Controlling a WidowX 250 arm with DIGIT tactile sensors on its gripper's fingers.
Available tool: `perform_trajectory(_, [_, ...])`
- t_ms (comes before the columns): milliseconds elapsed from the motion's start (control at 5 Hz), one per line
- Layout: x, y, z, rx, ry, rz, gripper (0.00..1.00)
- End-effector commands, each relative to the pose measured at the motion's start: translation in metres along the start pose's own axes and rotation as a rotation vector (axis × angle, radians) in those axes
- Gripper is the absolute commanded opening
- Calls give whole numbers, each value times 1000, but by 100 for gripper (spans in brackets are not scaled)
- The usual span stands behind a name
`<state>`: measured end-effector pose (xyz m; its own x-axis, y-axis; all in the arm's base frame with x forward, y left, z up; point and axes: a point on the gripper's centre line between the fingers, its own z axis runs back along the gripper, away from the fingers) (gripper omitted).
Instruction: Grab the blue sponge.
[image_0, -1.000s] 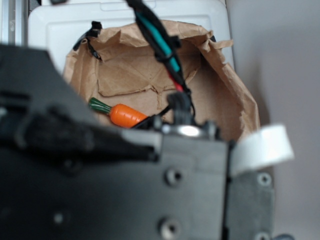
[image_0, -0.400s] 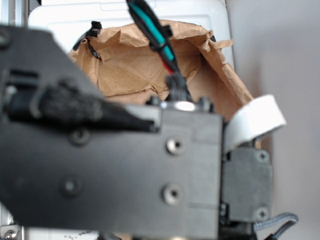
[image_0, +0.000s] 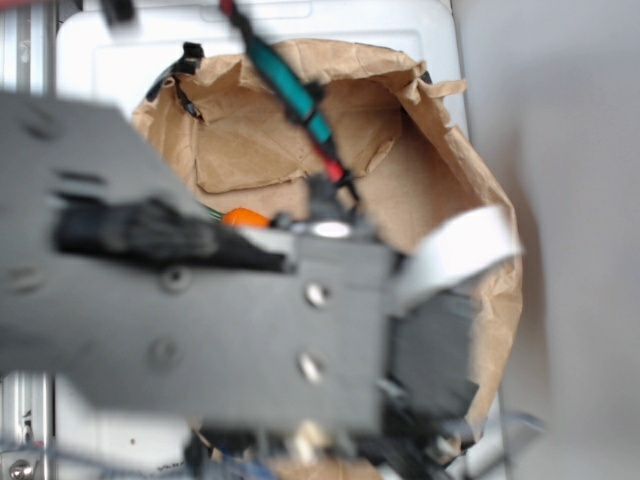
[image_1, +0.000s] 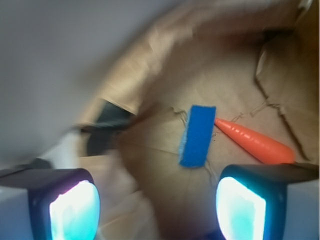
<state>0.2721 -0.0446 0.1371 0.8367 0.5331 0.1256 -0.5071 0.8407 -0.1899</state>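
The blue sponge (image_1: 198, 135) lies flat on the brown paper floor of a bag, its paler edge toward the left. Beside it on the right lies an orange carrot (image_1: 252, 142), tip close to the sponge. My gripper (image_1: 157, 205) hangs above them, open, with nothing between its glowing pads (image_1: 75, 210); the sponge sits ahead of the gap, nearer the right pad. In the exterior view the arm (image_0: 200, 310) hides the sponge, and only a sliver of the carrot (image_0: 243, 217) shows.
A crumpled brown paper bag (image_0: 440, 180) walls in the objects on all sides. It rests on a white tray (image_0: 110, 60). A grey surface (image_0: 570, 200) lies to the right. A cable (image_0: 295, 100) runs over the bag.
The arm has shifted left and up in the exterior view, covering most of the carrot that was visible a second ago.
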Motion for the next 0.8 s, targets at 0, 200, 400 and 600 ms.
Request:
perform_trajectory(0, [20,30,-40,35,-50,45,100])
perform_trajectory(200, [20,20,-61,1,11,66,100])
perform_trajectory(400, [11,5,-79,-17,32,94,100])
perform_trajectory(600, [2,-3,-96,-32,64,81,100])
